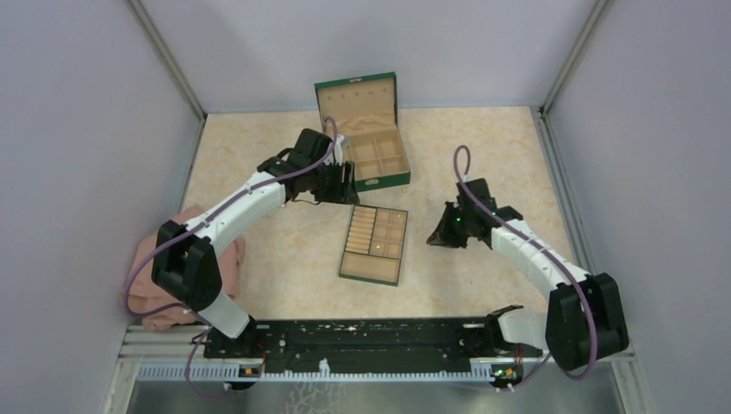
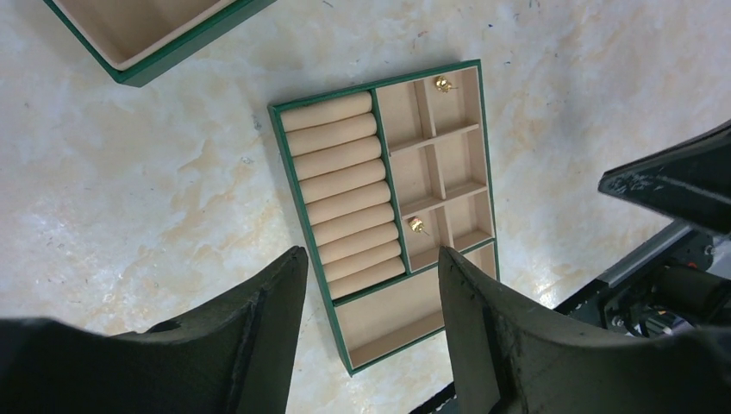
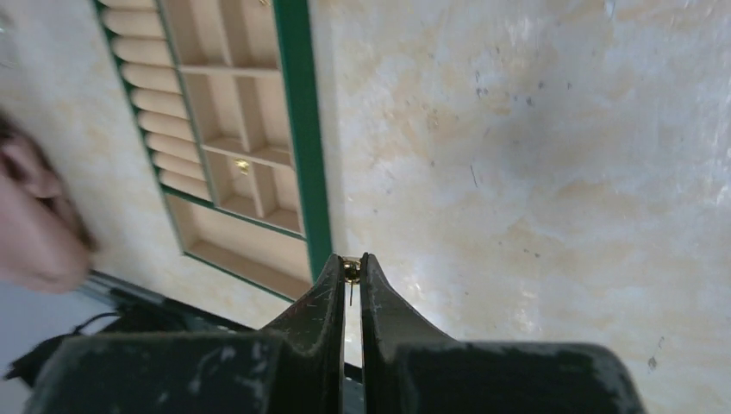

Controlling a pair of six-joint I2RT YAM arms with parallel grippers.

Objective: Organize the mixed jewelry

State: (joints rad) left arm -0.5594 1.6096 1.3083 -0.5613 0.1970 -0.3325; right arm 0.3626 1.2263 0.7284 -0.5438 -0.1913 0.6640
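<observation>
A flat green tray [image 1: 347, 259] with beige rolls and small compartments lies mid-table. Two tiny gold studs [image 2: 442, 84] [image 2: 416, 224] sit in separate compartments of the tray [image 2: 300, 207]. My left gripper [image 1: 345, 185] is open and empty, above the table between the green box [image 1: 402, 177] and the tray; its jaws [image 2: 371, 252] stand wide apart. My right gripper [image 1: 441, 235] is just right of the tray, shut on a tiny gold stud [image 3: 351, 270] pinched at the fingertips [image 3: 351, 259], beside the tray's green rim [image 3: 297, 129]. Two studs show inside the tray.
The green box stands open at the back, its lid upright against the far wall. A pink cloth [image 1: 164, 276] lies at the left edge by the left arm. Grey walls enclose the table. A black rail [image 1: 362, 341] runs along the near edge.
</observation>
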